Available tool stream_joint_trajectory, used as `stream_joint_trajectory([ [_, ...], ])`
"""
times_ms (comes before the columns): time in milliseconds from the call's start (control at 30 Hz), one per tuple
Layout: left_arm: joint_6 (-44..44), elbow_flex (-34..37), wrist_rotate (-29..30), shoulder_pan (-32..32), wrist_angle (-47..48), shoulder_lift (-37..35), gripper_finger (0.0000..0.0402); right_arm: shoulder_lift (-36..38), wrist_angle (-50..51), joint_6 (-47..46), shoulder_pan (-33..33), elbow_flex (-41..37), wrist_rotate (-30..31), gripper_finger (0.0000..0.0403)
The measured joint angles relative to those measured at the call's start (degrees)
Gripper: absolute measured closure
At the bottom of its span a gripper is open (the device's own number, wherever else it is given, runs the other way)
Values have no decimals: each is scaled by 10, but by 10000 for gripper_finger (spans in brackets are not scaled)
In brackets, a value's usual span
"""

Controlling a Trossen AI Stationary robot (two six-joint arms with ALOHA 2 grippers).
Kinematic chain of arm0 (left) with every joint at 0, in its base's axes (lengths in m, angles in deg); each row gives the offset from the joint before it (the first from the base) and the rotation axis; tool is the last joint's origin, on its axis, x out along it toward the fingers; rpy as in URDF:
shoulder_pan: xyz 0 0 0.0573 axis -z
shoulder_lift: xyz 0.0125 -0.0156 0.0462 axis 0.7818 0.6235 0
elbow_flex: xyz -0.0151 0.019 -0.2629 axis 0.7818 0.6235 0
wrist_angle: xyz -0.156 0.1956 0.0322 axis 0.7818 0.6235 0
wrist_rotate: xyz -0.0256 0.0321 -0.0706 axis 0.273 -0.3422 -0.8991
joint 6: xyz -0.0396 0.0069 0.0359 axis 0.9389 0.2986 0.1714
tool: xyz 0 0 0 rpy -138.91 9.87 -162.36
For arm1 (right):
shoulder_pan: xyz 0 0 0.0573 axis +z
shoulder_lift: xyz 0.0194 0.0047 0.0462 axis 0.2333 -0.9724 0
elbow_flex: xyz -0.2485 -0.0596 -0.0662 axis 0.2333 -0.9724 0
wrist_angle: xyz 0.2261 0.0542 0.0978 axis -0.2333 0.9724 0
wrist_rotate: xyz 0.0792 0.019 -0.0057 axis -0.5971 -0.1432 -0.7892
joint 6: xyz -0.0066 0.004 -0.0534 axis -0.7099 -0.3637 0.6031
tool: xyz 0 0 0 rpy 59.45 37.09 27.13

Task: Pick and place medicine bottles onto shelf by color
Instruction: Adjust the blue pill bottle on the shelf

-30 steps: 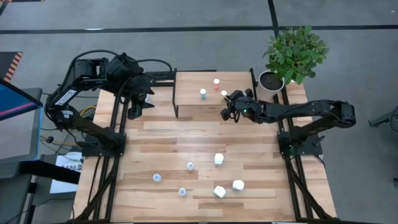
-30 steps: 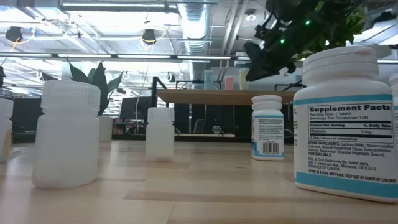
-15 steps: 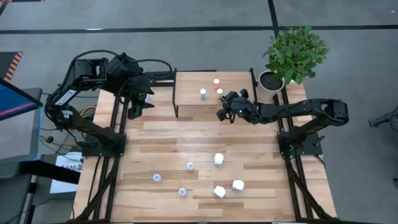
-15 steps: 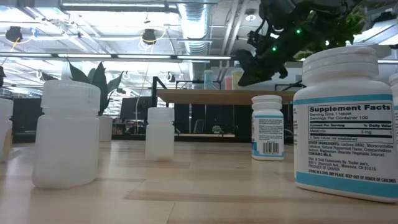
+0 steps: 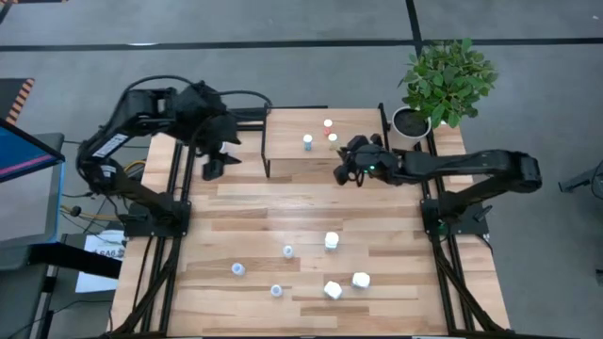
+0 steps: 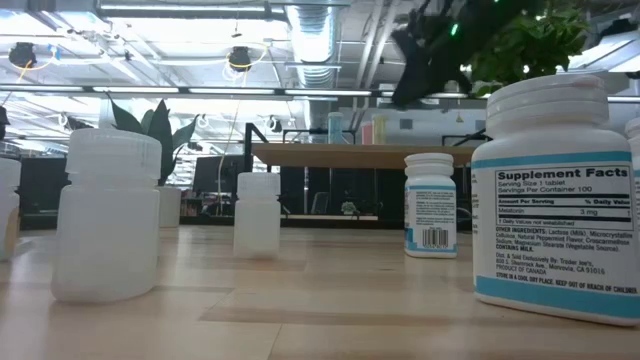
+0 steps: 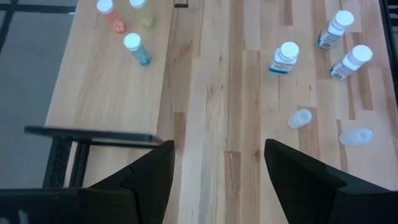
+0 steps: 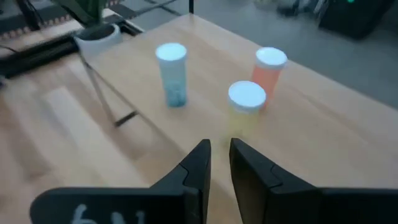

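Note:
The shelf stands at the table's far middle. On its top stand a blue bottle, a red one and a yellowish one, which also show in the right wrist view as blue, orange-red and yellowish. My right gripper hovers above the shelf's right near corner, fingers almost together and empty. My left gripper hangs open and empty left of the shelf. Several more bottles stand on the near half of the table, such as a white one.
A potted plant stands just right of the shelf. Loose bottles sit at the near middle: small white-capped ones and chunky white ones. The low view shows them close up.
My right gripper went a little toward the table's left along the shelf, then came back right and rose. The yellowish bottle shifted slightly left on the shelf and now stands alone by the red one. My left gripper moved a little toward the table's right.

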Motion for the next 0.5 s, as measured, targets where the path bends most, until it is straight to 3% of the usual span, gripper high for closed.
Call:
stream_joint_trajectory([
  [233,-24,0,15,8,-89,71,167,88,280,-196,68,104,-17,321],
  [367,-63,0,13,18,-97,118,191,130,345,-248,107,125,-18,321],
  [500,-72,0,13,23,-99,168,251,165,365,-278,141,126,-18,321],
])
